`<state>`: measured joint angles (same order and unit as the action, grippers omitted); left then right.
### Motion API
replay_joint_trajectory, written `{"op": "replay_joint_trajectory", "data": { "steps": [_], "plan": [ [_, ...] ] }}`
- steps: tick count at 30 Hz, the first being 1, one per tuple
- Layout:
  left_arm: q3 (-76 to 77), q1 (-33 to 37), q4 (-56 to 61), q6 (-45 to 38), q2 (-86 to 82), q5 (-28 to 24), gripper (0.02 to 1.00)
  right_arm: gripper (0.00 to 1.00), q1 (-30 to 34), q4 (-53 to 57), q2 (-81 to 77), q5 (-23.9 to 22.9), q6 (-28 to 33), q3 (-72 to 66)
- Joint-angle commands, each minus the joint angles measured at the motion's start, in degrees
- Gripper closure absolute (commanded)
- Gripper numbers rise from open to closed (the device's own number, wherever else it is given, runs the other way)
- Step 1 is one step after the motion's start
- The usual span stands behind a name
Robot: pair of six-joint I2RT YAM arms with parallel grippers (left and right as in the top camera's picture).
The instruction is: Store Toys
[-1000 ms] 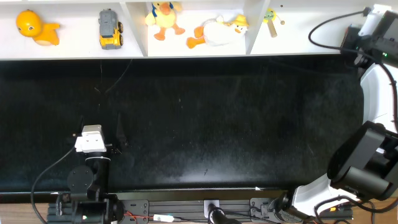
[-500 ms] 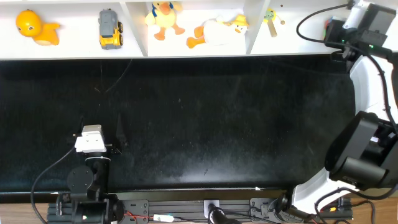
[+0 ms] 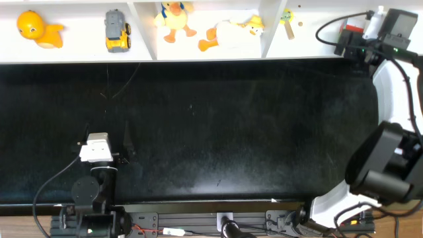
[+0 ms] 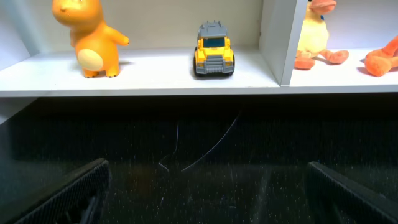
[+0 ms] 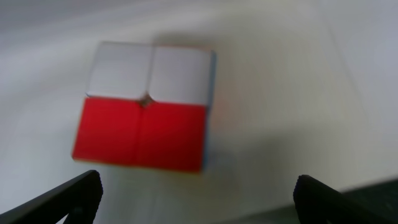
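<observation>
Right claw (image 5: 198, 186) open at cube (image 5: 146, 106), far right end of shelf (image 3: 198, 54)

Right claw: fingers spread wide, nothing gripped, up at the shelf's far right end in the top view, beyond the counter's (image 3: 211, 132) back edge. Cube: flat on a white surface, ahead of and between the open fingers, touching neither; two white tiles beside two red tiles on the visible face. Exact compartment: cannot tell.

Left claw (image 4: 208, 171): also open, empty, raised over the black counter near its own base, well apart from the shelf and facing it.

Along the shelf, left to right in the top view: orange duck figure (image 3: 36, 28) upright and yellow toy truck (image 3: 117, 31) sharing the left compartment, apart from each other; past a white divider, yellow plush duck (image 3: 174, 20) sitting up and white plush duck (image 3: 231, 32) lying on its side just beside it; next compartment, small wooden toy (image 3: 289, 18).

From the left wrist: truck nose toward the counter, orange figure well to one side of it, plush duck across the divider
</observation>
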<state>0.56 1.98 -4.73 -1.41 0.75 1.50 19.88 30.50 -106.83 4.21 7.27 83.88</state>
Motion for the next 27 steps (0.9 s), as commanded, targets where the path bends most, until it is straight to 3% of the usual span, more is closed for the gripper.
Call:
{"op": "replay_joint_trajectory", "data": {
  "steps": [1, 8, 13, 19, 27],
  "plan": [
    [-0.09, -0.11, -0.11, 0.42, -0.57, -0.35, 0.020, 0.003, 0.48, -2.05, 13.62, -5.99, 0.72, -11.10],
    [-0.09, -0.11, -0.11, 0.39, -0.57, -0.35, 0.020, 0.005, -0.09, -12.15, 34.42, -6.82, 0.68, -39.21],
    [-0.09, -0.11, -0.11, 0.39, -0.57, -0.37, 0.020, 0.005, -8.83, -19.80, 50.73, -9.29, 0.39, -55.15],
    [-0.09, -0.11, -0.11, 0.42, -0.57, -0.35, 0.020, 0.005, -20.52, -21.38, 72.02, -11.76, 0.52, -67.87],
    [-0.09, -0.11, -0.11, 0.42, -0.57, -0.35, 0.020, 0.005, -21.81, -23.65, 97.11, -11.74, 0.50, -78.71]
  ]
}}
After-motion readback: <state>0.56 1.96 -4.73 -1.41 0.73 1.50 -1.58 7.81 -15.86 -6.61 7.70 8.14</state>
